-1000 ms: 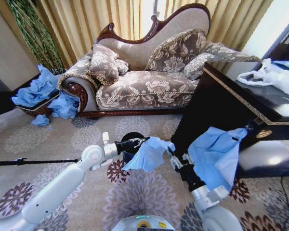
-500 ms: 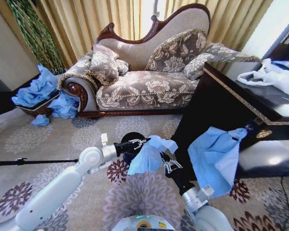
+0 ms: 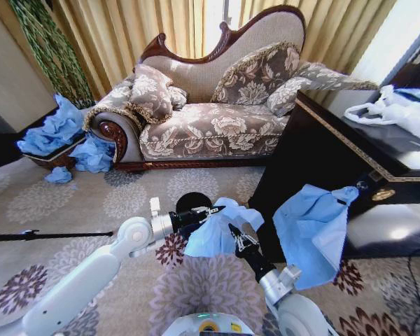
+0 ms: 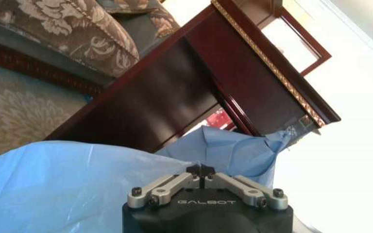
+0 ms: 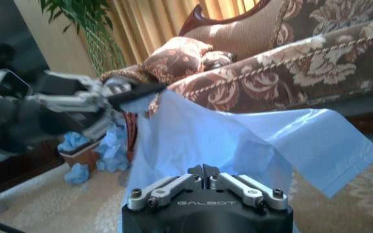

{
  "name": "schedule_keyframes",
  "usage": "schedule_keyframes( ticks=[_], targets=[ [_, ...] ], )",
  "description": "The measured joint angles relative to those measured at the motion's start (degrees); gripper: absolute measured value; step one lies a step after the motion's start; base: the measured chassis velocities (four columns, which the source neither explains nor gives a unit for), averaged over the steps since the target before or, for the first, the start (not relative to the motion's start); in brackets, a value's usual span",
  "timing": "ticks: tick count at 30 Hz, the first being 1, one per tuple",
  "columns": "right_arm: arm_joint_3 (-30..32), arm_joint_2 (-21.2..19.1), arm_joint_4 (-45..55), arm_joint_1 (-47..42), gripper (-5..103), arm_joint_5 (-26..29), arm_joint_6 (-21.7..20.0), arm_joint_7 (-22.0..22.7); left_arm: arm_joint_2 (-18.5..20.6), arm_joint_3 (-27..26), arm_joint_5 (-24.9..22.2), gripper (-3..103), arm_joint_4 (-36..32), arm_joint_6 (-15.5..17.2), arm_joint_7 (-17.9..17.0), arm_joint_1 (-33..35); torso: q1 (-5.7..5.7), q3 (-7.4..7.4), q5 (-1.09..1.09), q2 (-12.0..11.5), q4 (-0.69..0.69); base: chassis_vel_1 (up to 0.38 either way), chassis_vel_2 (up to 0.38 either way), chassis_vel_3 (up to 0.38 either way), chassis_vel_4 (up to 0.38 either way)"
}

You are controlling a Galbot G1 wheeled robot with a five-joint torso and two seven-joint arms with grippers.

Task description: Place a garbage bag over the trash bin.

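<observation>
writing: you can read "galbot" on both wrist housings | left gripper pinched on the garbage bag, which hangs over the trash bin on the carpet | right gripper closed in front of the bag's lower part | nearby: sofa, dark cabinet beside bin

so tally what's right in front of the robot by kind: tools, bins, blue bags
tools: 2 (left tool, right tool)
bins: 1 (bin)
blue bags: 2 (held bag, hanging bag)
total: 5
</observation>
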Motion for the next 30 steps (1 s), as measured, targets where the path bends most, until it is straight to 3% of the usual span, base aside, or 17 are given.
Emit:
schedule_keyframes(
  ticks=[17, 30],
  targets=[
    [-10.8, -3.5, -9.8, 19.1, 0, 7.9, -3.0, 2.9, 0.7, 0.4, -0.4, 0, -0.8, 0.2, 0.8, -0.4, 0.00, 0.01, 0.00, 0.0, 0.01, 0.000, 0.000, 0.000, 0.000],
    [-15.1, -4.7, -10.4, 24.4, 0, 10.6, -4.9, 5.1, 0.1, 1.6, -1.5, 0, -3.7, 0.2, 0.3, -2.7, 0.00, 0.00, 0.00, 0.0, 0.00, 0.000, 0.000, 0.000, 0.000]
  ],
)
